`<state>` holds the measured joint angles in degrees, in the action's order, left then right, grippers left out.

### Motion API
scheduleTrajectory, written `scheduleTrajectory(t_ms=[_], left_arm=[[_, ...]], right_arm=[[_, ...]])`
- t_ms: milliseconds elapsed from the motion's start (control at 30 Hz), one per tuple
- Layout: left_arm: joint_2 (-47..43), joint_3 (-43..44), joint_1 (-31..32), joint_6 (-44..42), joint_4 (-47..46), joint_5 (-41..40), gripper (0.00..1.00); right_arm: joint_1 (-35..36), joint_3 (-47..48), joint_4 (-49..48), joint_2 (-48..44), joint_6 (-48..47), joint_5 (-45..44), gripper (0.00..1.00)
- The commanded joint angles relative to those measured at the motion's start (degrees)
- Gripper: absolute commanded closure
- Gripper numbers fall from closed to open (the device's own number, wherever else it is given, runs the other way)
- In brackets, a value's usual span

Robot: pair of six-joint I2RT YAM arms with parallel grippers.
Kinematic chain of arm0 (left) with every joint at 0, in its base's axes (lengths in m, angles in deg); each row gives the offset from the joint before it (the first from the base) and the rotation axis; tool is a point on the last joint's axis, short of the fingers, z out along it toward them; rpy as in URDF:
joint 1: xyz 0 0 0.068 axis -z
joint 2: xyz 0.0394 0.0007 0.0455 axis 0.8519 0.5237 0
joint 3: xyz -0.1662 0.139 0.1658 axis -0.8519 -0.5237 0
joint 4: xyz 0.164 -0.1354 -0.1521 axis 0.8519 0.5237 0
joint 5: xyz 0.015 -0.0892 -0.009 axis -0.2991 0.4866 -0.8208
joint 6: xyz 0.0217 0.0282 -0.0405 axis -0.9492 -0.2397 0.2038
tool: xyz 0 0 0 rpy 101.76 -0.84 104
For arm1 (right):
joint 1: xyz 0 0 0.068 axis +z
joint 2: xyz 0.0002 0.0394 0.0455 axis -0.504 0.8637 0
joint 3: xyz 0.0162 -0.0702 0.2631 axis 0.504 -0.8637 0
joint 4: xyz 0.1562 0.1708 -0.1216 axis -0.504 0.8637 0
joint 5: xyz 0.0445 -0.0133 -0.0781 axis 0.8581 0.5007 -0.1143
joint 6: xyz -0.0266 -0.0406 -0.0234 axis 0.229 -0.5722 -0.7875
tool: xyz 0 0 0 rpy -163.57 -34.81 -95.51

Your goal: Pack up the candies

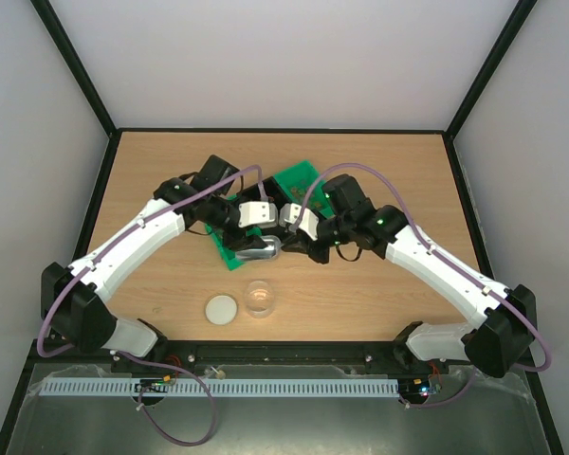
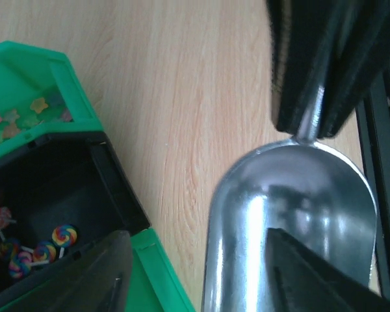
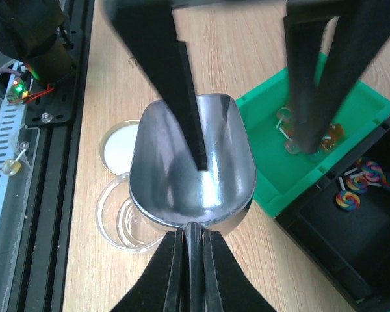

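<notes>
The candies [image 2: 23, 118] are small star-shaped sweets lying in the green bin [image 2: 45, 71]; the left wrist view shows a few [image 3: 287, 122] on the green floor. My right gripper [image 3: 193, 237] is shut on the handle of the metal scoop [image 3: 192, 169], whose bowl is empty and held above the table beside the bin. My left gripper [image 2: 195, 250] is open, one finger [image 3: 179, 78] over the scoop's bowl, the other [image 3: 315, 78] over the green bin. From above, the scoop [image 1: 259, 249] sits between both grippers.
A black bin [image 3: 351, 247] next to the green one holds several swirl lollipops [image 3: 361, 182]. A small clear round jar [image 1: 260, 298] stands open just under the scoop's near side, its white lid [image 1: 222, 309] to the left. A black rail [image 3: 58, 97] runs along the table's near edge.
</notes>
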<state>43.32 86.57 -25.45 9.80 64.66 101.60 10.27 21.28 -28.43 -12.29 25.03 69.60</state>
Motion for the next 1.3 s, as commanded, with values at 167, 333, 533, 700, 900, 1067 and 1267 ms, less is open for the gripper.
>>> scheduleTrajectory(t_ms=[167, 333, 533, 700, 900, 1067, 1267], left_arm=[[-0.2, 1.23, -9.89, 18.18, -9.61, -7.4, 0.24], [7.16, 5.36, -15.49, 23.01, -11.09, -12.52, 0.27], [16.62, 10.39, -16.93, 24.01, -11.61, -17.39, 0.3], [25.49, 17.95, -16.38, 24.06, -10.4, -15.25, 0.35], [35.54, 26.45, -13.76, 20.85, -8.03, -16.26, 0.36], [40.79, 29.34, -12.89, 20.06, -9.47, -19.16, 0.41], [45.85, 33.12, -12.5, 20.07, -7.44, -16.22, 0.58]], right_arm=[[-5.13, 0.88, -1.87, 0.32, 12.17, -5.2, 0.99], [-8.23, 3.04, -1.94, 1.92, 17.17, -12.16, 0.99], [-11.12, 5.69, 0.29, 3.56, 20.43, -18.73, 0.99], [-14.06, 5.97, 0.64, 4.22, 21.2, -20.53, 0.99], [-16.79, 6.43, 0.97, 5.17, 21.63, -21.22, 0.99], [-17.13, 6.76, 0.95, 5.17, 21.31, -22.0, 0.99], [-17.15, 6.78, 1.08, 5.16, 20.52, -22.65, 0.99]])
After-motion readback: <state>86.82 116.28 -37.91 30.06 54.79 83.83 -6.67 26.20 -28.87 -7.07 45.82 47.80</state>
